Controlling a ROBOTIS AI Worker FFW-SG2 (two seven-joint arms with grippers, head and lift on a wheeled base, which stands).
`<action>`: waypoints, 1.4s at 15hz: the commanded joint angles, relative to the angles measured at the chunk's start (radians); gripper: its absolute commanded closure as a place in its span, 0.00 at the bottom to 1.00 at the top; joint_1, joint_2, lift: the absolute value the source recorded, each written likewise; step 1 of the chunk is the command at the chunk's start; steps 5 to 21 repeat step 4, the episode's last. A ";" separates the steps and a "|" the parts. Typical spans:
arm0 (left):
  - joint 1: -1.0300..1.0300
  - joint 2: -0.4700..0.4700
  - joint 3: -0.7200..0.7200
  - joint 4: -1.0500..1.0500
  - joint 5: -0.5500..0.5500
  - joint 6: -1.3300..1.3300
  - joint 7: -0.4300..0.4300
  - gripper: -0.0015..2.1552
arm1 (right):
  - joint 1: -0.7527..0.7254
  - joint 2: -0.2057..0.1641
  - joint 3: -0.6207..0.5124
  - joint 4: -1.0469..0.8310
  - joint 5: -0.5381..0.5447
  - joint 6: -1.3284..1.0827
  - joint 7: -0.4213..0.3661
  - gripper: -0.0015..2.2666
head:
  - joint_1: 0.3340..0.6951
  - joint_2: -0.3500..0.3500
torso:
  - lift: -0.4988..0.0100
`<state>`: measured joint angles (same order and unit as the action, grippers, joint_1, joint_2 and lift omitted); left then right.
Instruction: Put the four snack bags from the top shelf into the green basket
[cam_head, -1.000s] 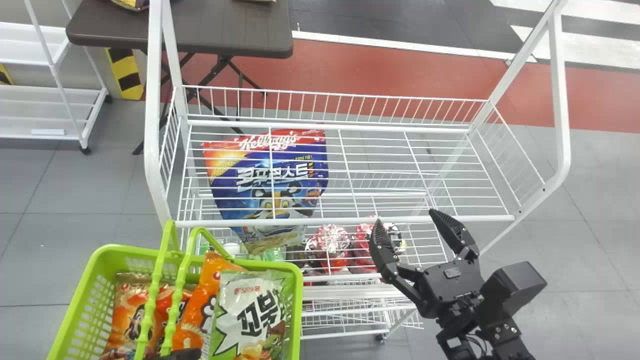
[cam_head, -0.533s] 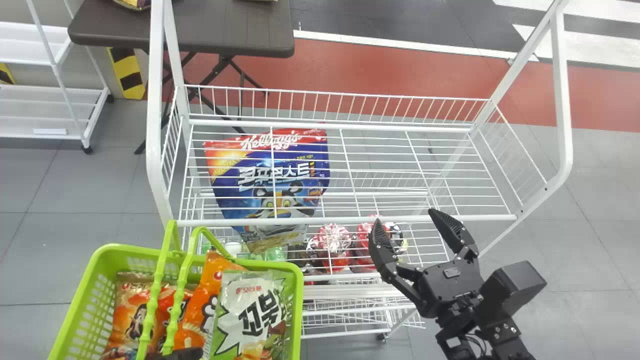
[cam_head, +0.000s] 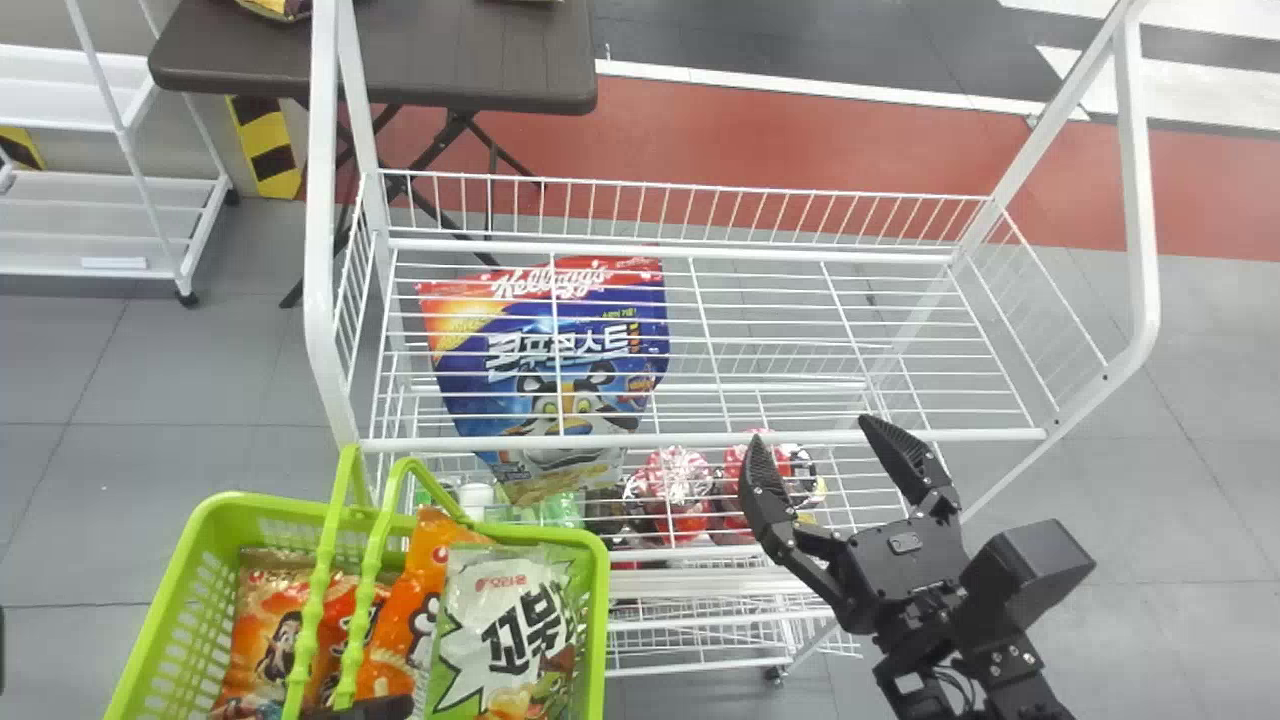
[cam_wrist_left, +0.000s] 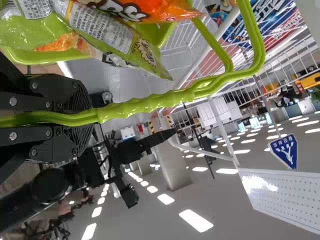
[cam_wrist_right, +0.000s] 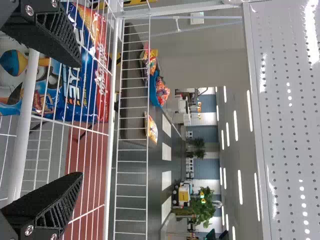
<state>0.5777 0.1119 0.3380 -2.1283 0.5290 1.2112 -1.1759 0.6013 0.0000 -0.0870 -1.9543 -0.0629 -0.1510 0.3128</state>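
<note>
Green-white snack bag (cam_head: 492, 625), near left: likely light, crushable; best held by sealed edge
Left hand (cam_wrist_left: 90, 118): pinching basket handles (cam_wrist_left: 145, 104)
Right hand (cam_head: 813, 430): spread

From where I stand, the head camera looks down and forward from well above the left gripper (cam_head: 368, 708) and right gripper (cam_head: 812, 428). Each wrist camera peers close along its own jaws, out across the room; all three share the rack (cam_head: 700, 439) and blue bag (cam_head: 478, 402) beyond the jaws.

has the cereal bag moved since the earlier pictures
No, the cereal bag lines up with the same wires of the top shelf as before.
</note>
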 joint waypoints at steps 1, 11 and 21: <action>-0.001 -0.001 0.001 0.001 -0.001 0.000 -0.001 0.99 | 0.002 0.001 0.000 0.000 -0.001 0.000 -0.004 0.01 | 1.00 0.28 | 0.98; 0.001 -0.003 0.006 0.002 -0.001 0.000 -0.001 0.99 | 0.002 0.001 0.004 0.000 0.000 -0.003 -0.009 0.01 | 1.00 0.27 | 0.98; 0.001 -0.003 0.006 0.002 -0.001 0.000 -0.001 0.99 | 0.002 0.001 0.004 0.000 0.000 -0.003 -0.009 0.01 | 1.00 0.27 | 0.98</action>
